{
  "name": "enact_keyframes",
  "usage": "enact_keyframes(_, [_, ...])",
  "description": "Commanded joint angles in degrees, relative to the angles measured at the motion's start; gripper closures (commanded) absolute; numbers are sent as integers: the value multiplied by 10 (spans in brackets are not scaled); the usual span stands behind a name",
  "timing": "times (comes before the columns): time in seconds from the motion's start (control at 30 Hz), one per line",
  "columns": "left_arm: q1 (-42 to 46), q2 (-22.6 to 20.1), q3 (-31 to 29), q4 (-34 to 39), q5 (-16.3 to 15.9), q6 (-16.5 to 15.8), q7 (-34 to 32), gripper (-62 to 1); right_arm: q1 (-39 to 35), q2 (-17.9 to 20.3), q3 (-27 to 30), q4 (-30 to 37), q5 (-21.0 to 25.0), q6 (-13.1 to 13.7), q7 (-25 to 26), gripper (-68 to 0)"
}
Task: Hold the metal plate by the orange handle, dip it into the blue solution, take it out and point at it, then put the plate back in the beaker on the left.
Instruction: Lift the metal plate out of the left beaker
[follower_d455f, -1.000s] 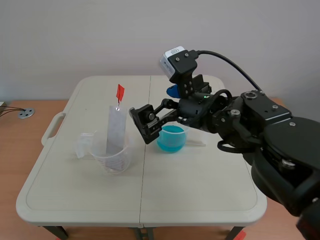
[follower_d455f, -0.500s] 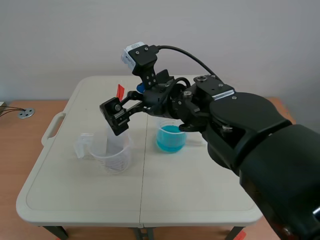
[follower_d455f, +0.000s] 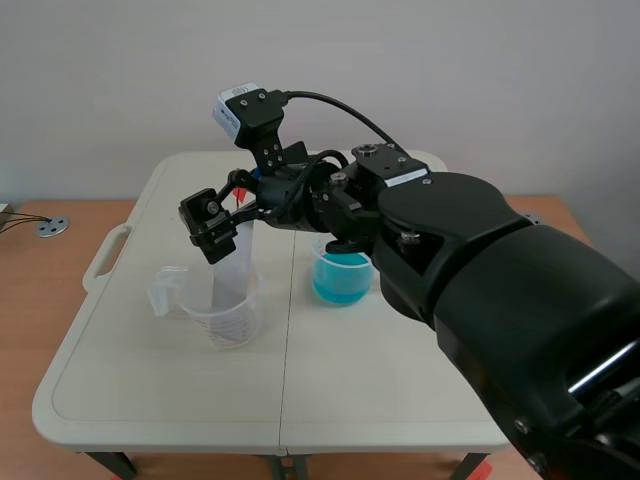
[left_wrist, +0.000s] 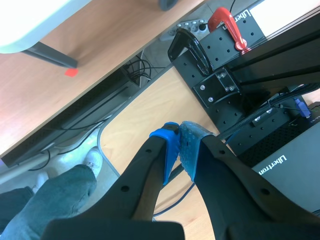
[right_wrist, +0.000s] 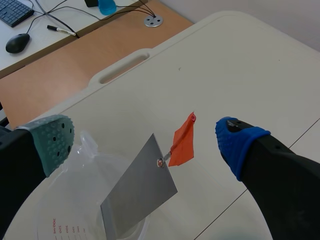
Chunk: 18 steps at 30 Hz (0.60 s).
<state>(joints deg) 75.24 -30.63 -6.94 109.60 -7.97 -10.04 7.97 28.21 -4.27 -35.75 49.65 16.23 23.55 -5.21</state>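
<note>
Fingers, right gripper (right_wrist: 142, 140): parted wide, gripping nothing. Grey-green pad (right_wrist: 52, 142) to one side of the orange handle (right_wrist: 181, 145), blue pad (right_wrist: 235, 145) to the other. Touching neither; handle nearer the blue pad, gap visible on both sides. Fingers, left gripper (left_wrist: 180, 147): closed pad against pad, nothing between.

Containers. Left of the centre seam (follower_d455f: 288, 340) of the table (follower_d455f: 400, 390), clear beaker (follower_d455f: 228, 315) with printed graduations. Holding the metal plate (follower_d455f: 232, 268): lower end inside, leaning on the rim, upper end well above it. Orange handle hung at the middle of the plate's top edge, mostly hidden behind the gripper in the scene view. Just right of the seam, second beaker (follower_d455f: 342, 277) with blue solution (follower_d455f: 340, 268) partway up, far side hidden by the right arm (follower_d455f: 480, 260).

Edges and room. Both beakers near the table's middle, well apart from every edge and apart from each other, seam between. Carry slot (follower_d455f: 105, 262) at the table's left edge, well clear of the clear beaker.

Pose. Right arm entering from the right, raised above the table, reaching past the seam and over the second beaker. Gripper level with the plate's top, wrist camera (follower_d455f: 243, 108) uppermost, cable arching back from it. Left gripper off the table, pointed down at a light wooden board, beside a black perforated frame (left_wrist: 220, 85) carrying a red clamp (left_wrist: 227, 25). Person's trouser leg (left_wrist: 45, 200) and shoe (left_wrist: 90, 160) near.
</note>
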Motion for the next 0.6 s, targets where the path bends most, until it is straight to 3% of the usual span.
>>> enact_keyframes(0.0, [2,1,0,2,-3,1,-6,-17,13,-2,0,11,4,1,8,-513])
enact_keyframes(0.13, [2,1,0,2,-3,1,-6,-16,13,-2,0,11,4,1,8,-419])
enact_keyframes(0.37, [2,1,0,2,-3,1,-6,-16,13,-2,0,11,4,1,9,-322])
enact_keyframes(0.57, [2,1,0,2,-3,1,-6,-16,13,-2,0,11,4,1,9,-167])
